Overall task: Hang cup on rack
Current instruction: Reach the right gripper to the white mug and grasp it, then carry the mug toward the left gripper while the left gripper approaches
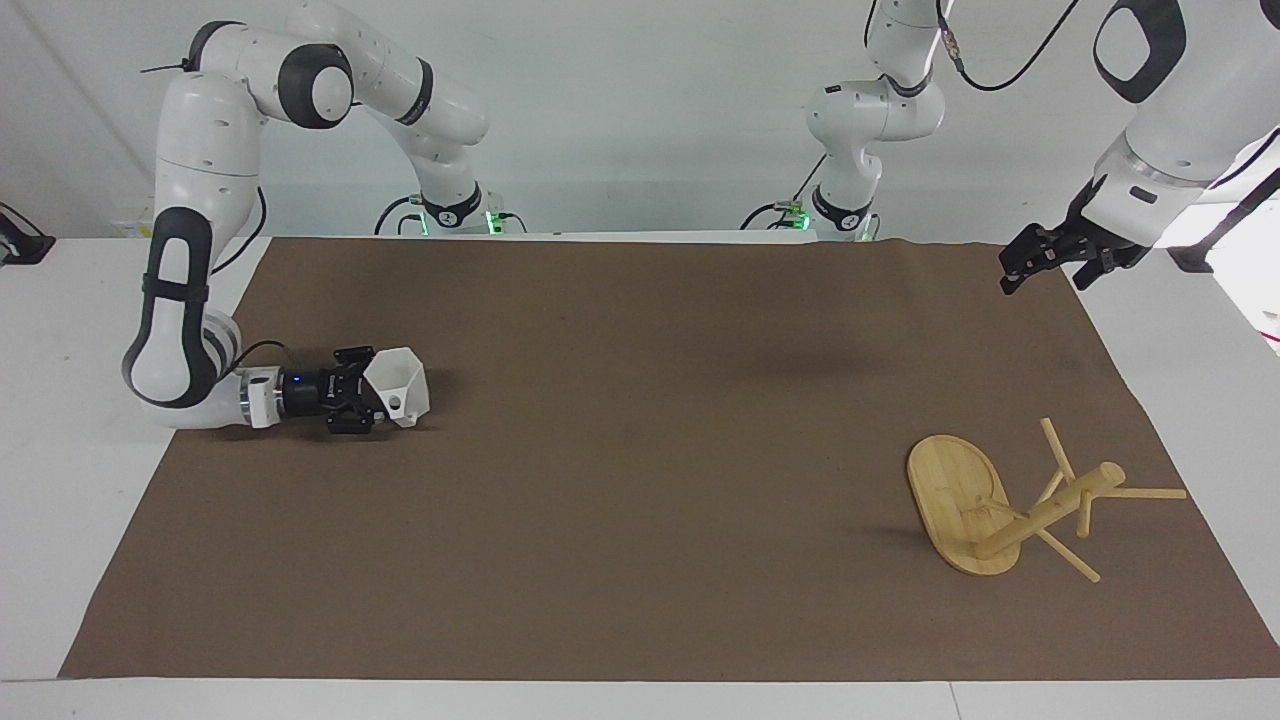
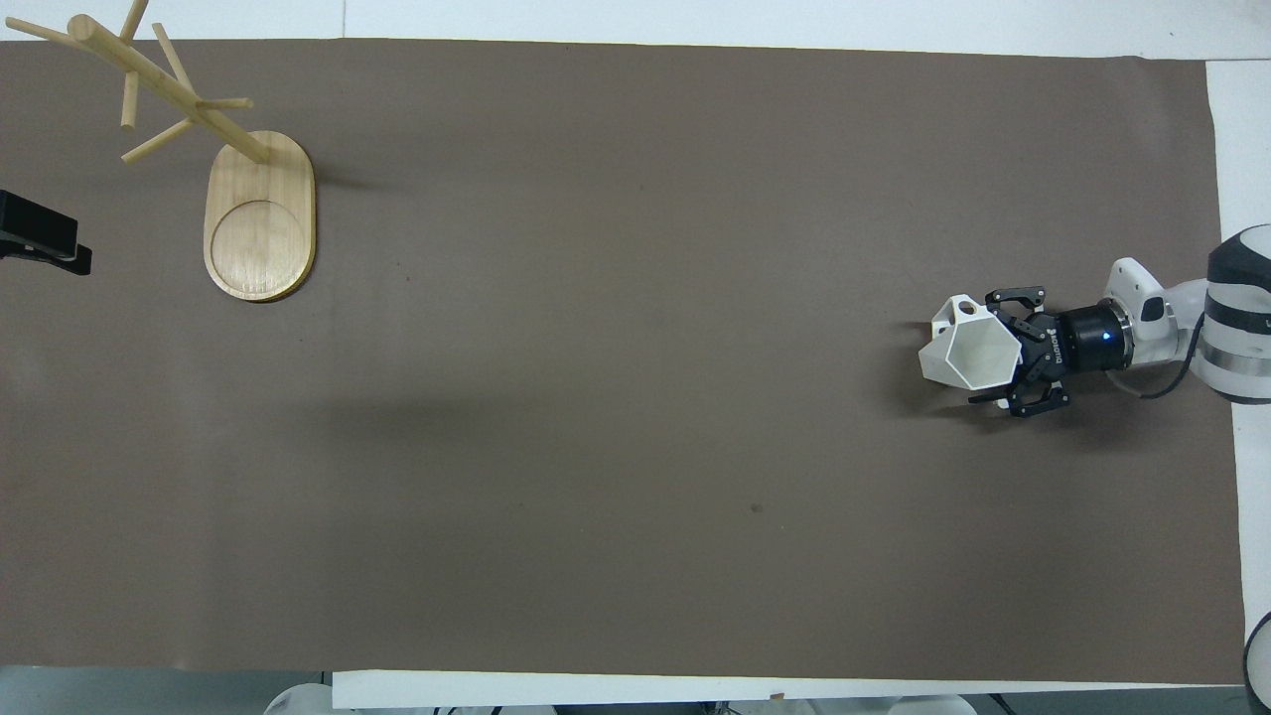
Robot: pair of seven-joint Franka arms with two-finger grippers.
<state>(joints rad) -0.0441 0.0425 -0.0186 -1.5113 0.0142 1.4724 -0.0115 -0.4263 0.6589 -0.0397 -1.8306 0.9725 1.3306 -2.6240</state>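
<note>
The white faceted cup (image 1: 402, 384) stands on the brown mat (image 1: 640, 450) at the right arm's end of the table, its boxy handle pointing away from the robots. My right gripper (image 1: 366, 392) lies low and level just above the mat. Its open fingers (image 2: 1015, 297) reach along both sides of the cup (image 2: 968, 353). The bamboo rack (image 1: 1010, 505) stands upright at the left arm's end, farther from the robots than the cup. Its oval base (image 2: 260, 214) and pegs are bare. My left gripper (image 1: 1045, 262) waits, open and empty, in the air over the mat's edge at its own end.
The brown mat covers most of the white table (image 1: 60, 300). The left gripper's black tip (image 2: 40, 243) shows at the edge of the overhead view, beside the rack's base.
</note>
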